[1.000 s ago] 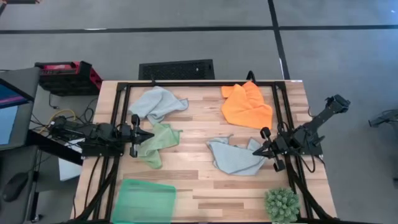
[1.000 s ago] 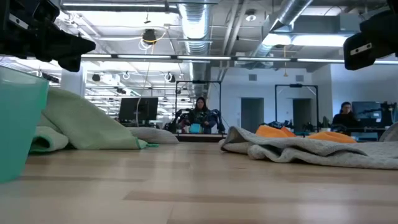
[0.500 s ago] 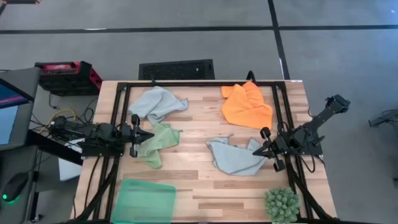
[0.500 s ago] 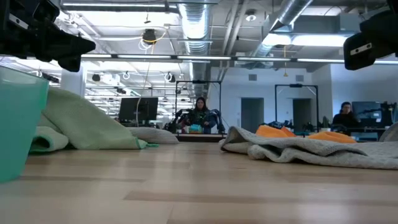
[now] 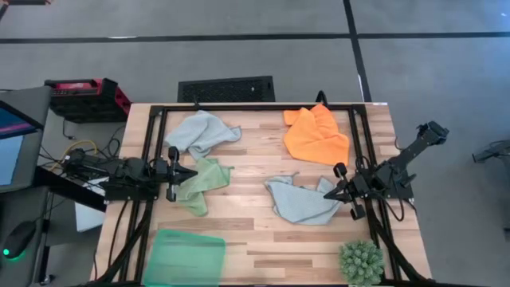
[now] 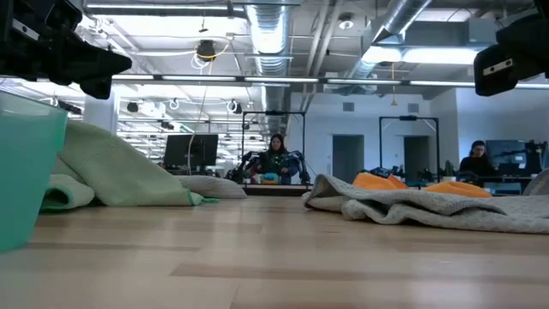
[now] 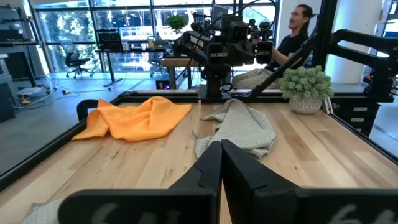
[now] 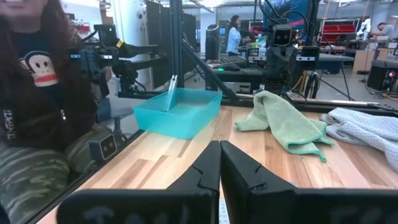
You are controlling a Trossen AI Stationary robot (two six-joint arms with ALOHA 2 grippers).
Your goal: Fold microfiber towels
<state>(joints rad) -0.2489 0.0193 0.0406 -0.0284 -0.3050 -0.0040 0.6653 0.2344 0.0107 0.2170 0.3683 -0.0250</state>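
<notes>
Centrally in the high view, the crumpled light green microfiber towel [image 5: 201, 182] lies below the closed, empty left end effector [image 5: 188, 174]; the grey-blue towel [image 5: 301, 201] lies below the closed, empty right end effector [image 5: 330, 192].

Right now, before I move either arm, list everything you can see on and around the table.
grey-blue towels: two, crumpled; one far left, one near right
orange towel: one, crumpled, far right
light green towel: one, crumpled, left side
tray: one, translucent green, near-left corner
plant: one, spiky green, near-right corner
table: one, pale wood
red case: one, on the floor past the far-left corner
people: at least three, beyond the table
left gripper: shut, in the air above the light green towel's edge
right gripper: shut, in the air above the near grey-blue towel's edge
</notes>
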